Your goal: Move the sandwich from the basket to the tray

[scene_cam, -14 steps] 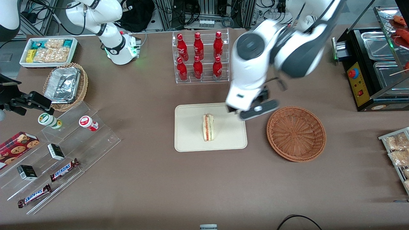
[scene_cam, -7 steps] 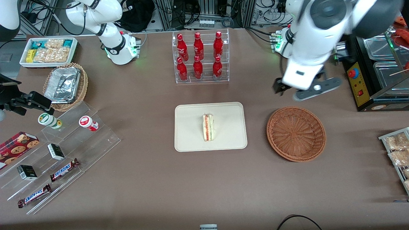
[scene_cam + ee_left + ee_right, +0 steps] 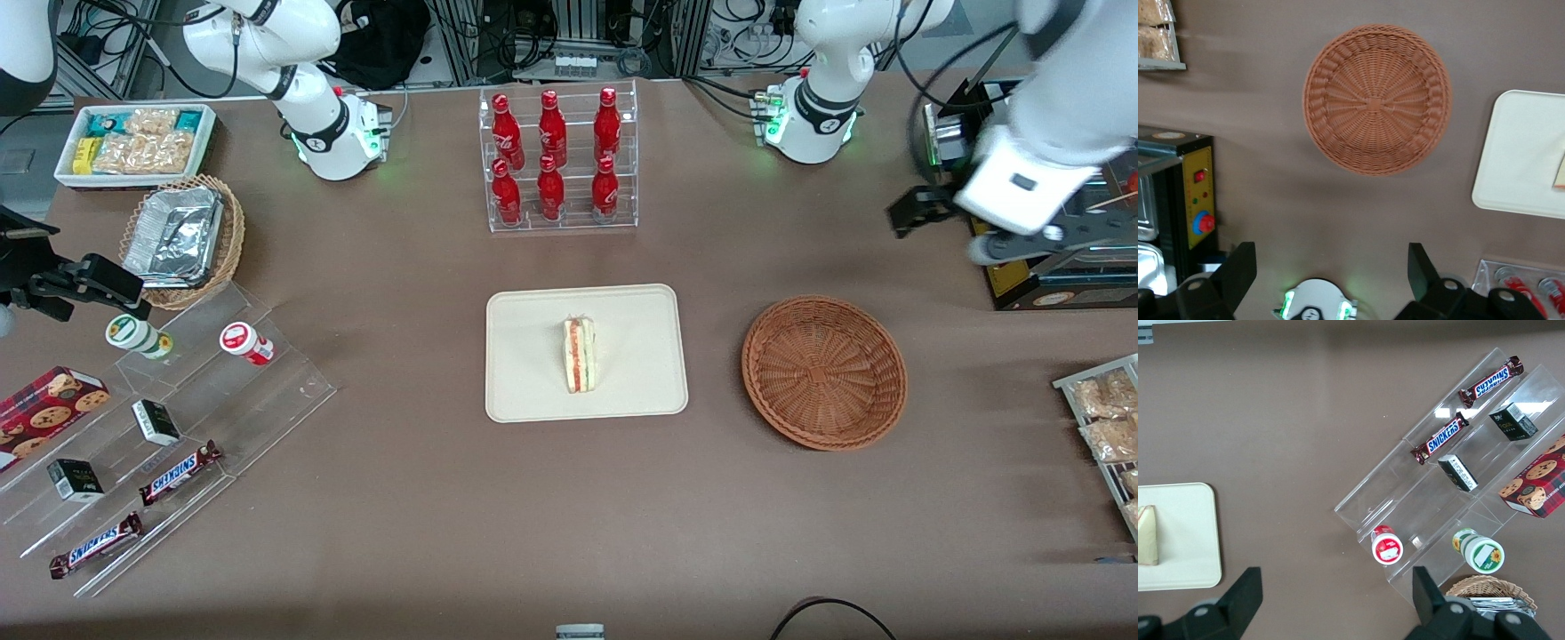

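The sandwich (image 3: 580,356) lies on the cream tray (image 3: 533,391), its red and green filling stripe facing up. Beside the tray, toward the working arm's end of the table, sits the reddish-brown basket (image 3: 824,372) with nothing in it. My left gripper (image 3: 933,213) hangs high over the table edge by the black roller machine, well away from the basket and farther from the front camera. In the left wrist view the gripper (image 3: 1330,267) is open and holds nothing, and the basket (image 3: 1377,99), the tray (image 3: 1521,153) and a sliver of the sandwich (image 3: 1559,173) show.
A clear rack of red bottles (image 3: 556,160) stands farther from the front camera than the tray. The black roller machine (image 3: 1040,178) and a rack of snack packets (image 3: 1102,418) are at the working arm's end. Acrylic steps with snacks (image 3: 169,418) and a foil-tray basket (image 3: 182,240) lie toward the parked arm's end.
My left gripper has swung away from the tray's edge, past the basket, up toward the roller machine. The sandwich stays put on the tray.
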